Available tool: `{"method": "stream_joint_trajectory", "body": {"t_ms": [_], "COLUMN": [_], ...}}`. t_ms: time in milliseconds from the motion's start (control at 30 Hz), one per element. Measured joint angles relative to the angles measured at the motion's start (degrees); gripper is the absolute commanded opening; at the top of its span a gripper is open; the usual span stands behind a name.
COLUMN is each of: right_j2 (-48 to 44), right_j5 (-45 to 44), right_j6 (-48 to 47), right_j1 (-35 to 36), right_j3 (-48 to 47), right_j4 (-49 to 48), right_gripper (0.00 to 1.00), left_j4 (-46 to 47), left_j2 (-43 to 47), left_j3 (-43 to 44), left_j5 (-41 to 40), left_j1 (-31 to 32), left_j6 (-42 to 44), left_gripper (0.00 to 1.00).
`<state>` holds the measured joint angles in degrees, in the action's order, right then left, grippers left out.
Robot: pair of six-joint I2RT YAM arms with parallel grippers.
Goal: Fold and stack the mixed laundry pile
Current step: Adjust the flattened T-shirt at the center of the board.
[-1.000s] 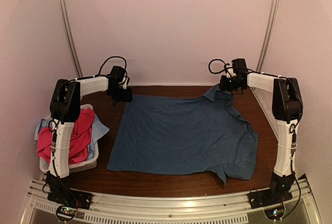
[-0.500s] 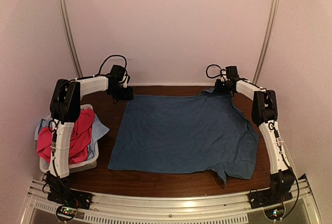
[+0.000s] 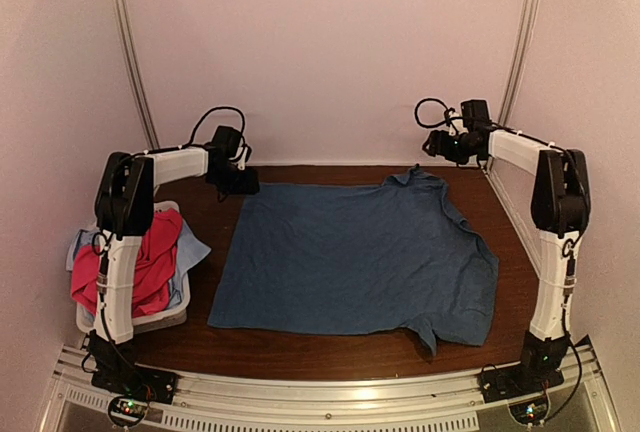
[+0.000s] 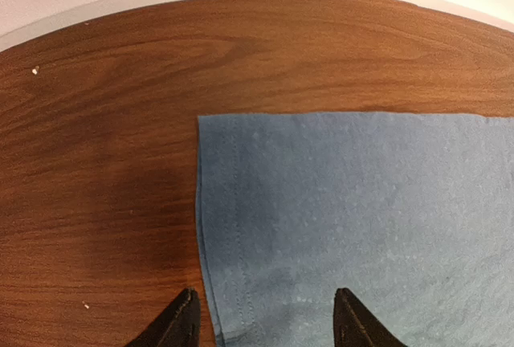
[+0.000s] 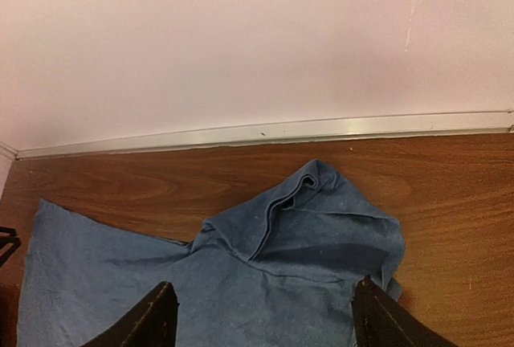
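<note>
While my left hand [image 4: 265, 307] and right hand [image 5: 263, 303] both gape empty, I see the dark blue T-shirt [image 3: 350, 262] stretched nine-to-three, its bunched sleeve [image 3: 420, 180] just seven o'clock of the right.

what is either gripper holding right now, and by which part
Nothing is held. The right gripper hangs open above the shirt's bunched far end, and the left gripper is open over its flat corner.

White-shelled left arm [image 3: 118, 292] & right arm [image 3: 548, 292], black joint housings, black cables [image 3: 220, 109] looped at wrists, bases on silver rail [image 3: 330, 393]; dark wedge-shaped fingertips [image 4: 181, 323].
</note>
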<state>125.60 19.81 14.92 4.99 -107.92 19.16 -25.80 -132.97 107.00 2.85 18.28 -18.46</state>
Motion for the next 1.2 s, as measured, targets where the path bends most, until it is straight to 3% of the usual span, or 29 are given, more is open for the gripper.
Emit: {"method": "stream_joint_trajectory", "body": {"t_ms": [67, 200, 500, 767, 933, 1033, 1200], "right_j2": [-7.8, -14.7, -5.8, -4.1, 0.5, 4.3, 15.1], "right_j5": [0.5, 1.5, 1.2, -5.5, -6.3, -7.7, -9.9], "right_j6": [-0.1, 0.2, 3.1, 3.0, 3.1, 3.1, 2.7], "right_j1": [0.5, 2.5, 5.6, 1.9, -2.3, -3.5, -4.1], "right_j3": [8.0, 19.0, 28.4, 25.9, 18.8, 12.0, -7.2], "right_j4": [-1.8, -5.0, -5.5, -5.2, -4.0, -0.7, 6.5], "right_gripper": [0.69, 0.60, 0.56, 0.56, 0.58, 0.59, 0.63], "left_j4": [0.3, 0.8, 2.3, 1.0, -1.3, -2.4, -3.3], "left_j2": [0.7, 1.8, 1.9, -0.3, -3.6, -4.9, -6.6], "left_j3": [-1.4, -3.4, -4.5, -3.0, 0.6, 2.5, 5.3], "left_j5": [0.5, 1.2, 2.5, -0.1, -2.2, -3.5, -4.9], "left_j1": [0.3, 1.8, 4.5, 3.7, 1.7, 0.4, -1.8], "left_j6": [0.2, 0.6, 0.5, -1.6, -2.7, -3.2, -3.9], "left_gripper": [0.57, 0.57, 0.58, 0.57, 0.56, 0.55, 0.53]}}
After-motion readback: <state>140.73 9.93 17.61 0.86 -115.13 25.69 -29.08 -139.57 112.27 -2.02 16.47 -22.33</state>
